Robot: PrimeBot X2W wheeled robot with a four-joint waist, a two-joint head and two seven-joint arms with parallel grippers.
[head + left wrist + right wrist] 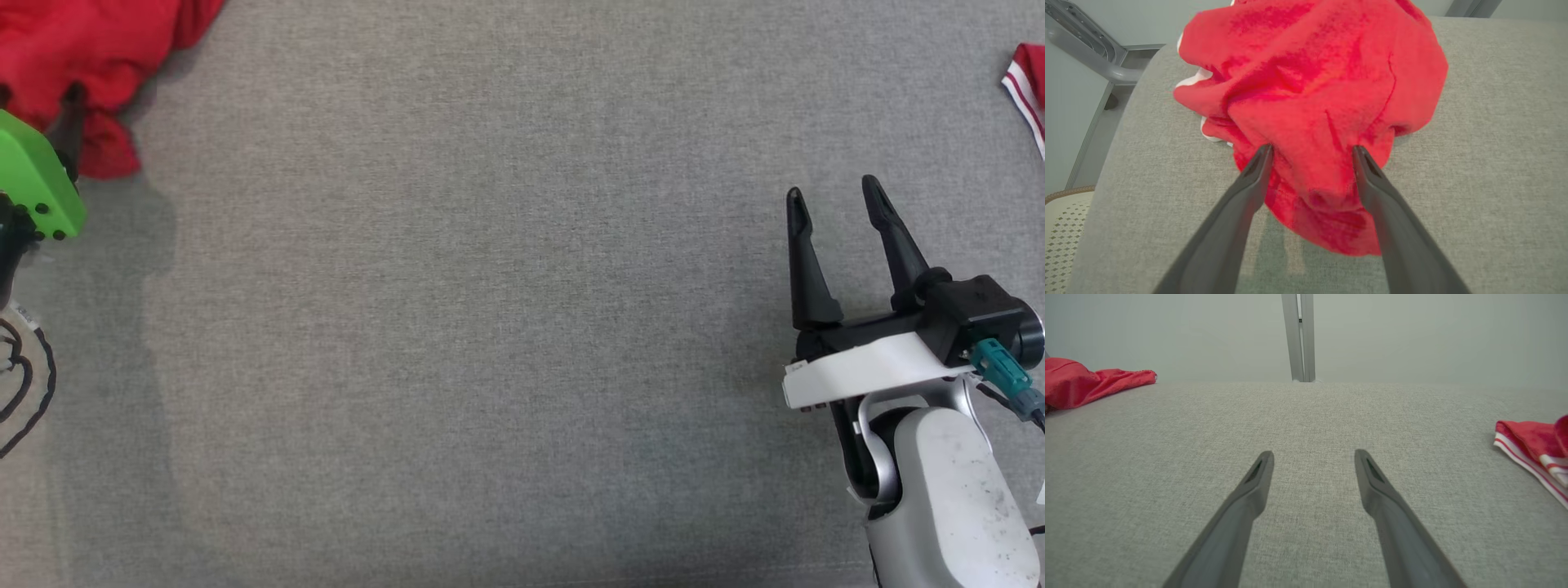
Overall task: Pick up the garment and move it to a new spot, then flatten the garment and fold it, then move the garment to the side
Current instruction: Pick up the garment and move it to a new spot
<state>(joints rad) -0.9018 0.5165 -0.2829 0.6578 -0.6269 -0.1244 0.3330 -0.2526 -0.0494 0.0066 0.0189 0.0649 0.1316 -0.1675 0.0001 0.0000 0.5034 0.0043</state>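
Observation:
The garment (82, 41) is a crumpled red heap at the far left corner of the grey cloth-covered table (490, 327). Seen in the left wrist view, the garment (1314, 81) bulges between my left gripper's (1312, 151) two spread fingers, which straddle its near fold; the jaws are open. That left gripper (37, 102) sits under its green wrist cover in the head view. My right gripper (831, 189) hovers open over bare table at the right, nothing between its fingers (1257, 473). The right wrist view has the garment (1069, 379) far off to the left.
A second red cloth with white stripes (1030, 86) lies at the table's right edge, also in the right wrist view (1531, 445). A grey metal frame (1086, 49) and a cream perforated surface (1061, 228) lie beyond the left table edge. Black cables (24, 384) hang at the left.

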